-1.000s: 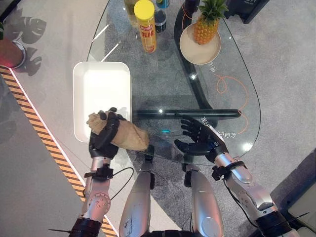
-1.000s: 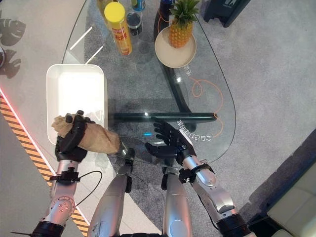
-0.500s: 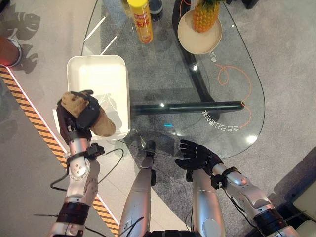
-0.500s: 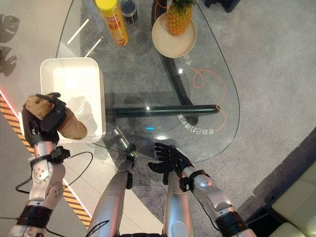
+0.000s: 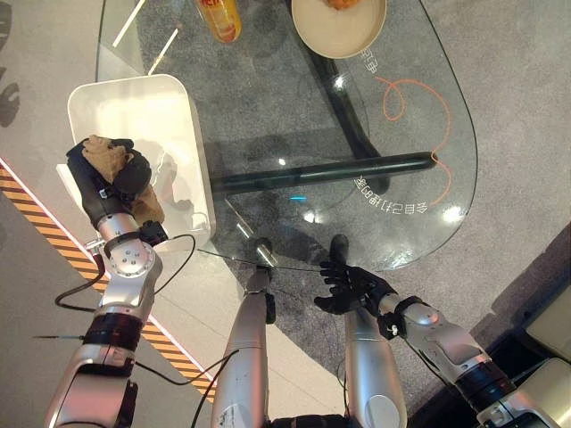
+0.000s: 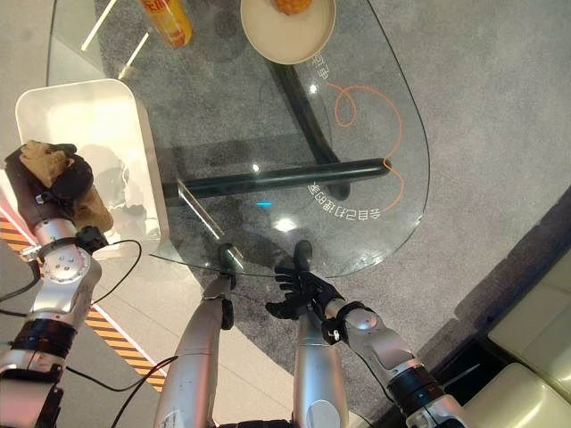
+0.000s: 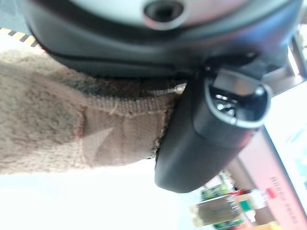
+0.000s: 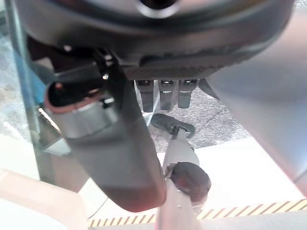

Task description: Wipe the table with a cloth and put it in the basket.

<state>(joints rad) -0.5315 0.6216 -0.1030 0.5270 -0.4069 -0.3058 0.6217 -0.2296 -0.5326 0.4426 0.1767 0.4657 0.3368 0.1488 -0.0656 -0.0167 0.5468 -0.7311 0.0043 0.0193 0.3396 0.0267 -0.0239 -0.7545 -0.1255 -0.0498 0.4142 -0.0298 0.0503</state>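
Nearest the robot, the right hand (image 5: 350, 283) hangs below the near rim of the glass table (image 5: 268, 134), its fingers loosely spread and empty, evidently kept clear of the work. At the table's left edge, the left hand (image 5: 107, 183) is clenched around the bunched tan cloth (image 5: 105, 156), holding it over the near left corner of the white basket (image 5: 169, 107); the firm wrap likely keeps the cloth gathered so that it drops inside the walls rather than draping over the rim. The left wrist view shows the cloth's hemmed edge (image 7: 110, 110) pressed under the thumb (image 7: 211, 129). Farther off, white script and a looping orange line (image 5: 393, 201) are printed on the glass, too small to read with confidence. At the far end stand a tan plate (image 5: 339, 22) and a labelled yellow can (image 5: 219, 13), cut off by the frame.
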